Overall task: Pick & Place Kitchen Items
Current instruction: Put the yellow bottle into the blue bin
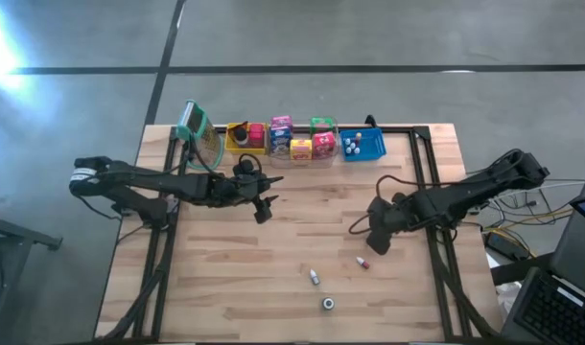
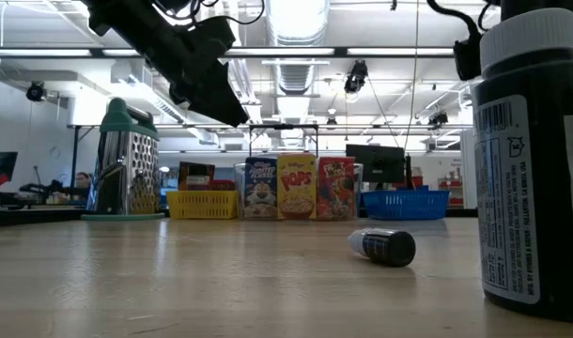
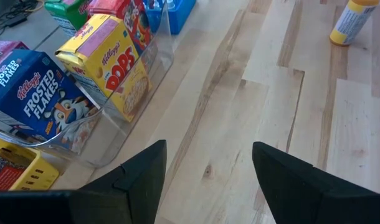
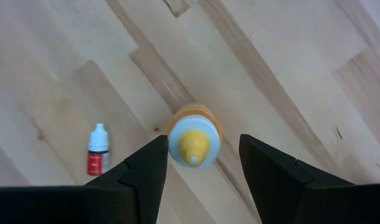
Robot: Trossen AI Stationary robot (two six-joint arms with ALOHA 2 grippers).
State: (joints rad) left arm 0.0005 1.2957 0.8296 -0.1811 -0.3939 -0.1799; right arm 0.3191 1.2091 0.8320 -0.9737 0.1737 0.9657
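Orange squeeze bottle with pale cap is being straddled by the right tool, fingers apart; an off-centre closing could be tipping it.

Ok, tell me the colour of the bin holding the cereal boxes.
Clear, see-through plastic bin; it shows best in the left wrist view.

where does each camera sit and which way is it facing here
High: above the table, looking straight down; both arms show.
Low: at tabletop height, looking level toward the cereal boxes; one arm overhead.
Left wrist: looks past the open left gripper at the clear bin.
Right wrist: looks down past the open right gripper at an upright yellow-capped bottle.
Shared: left wrist and low both see the cereal boxes.
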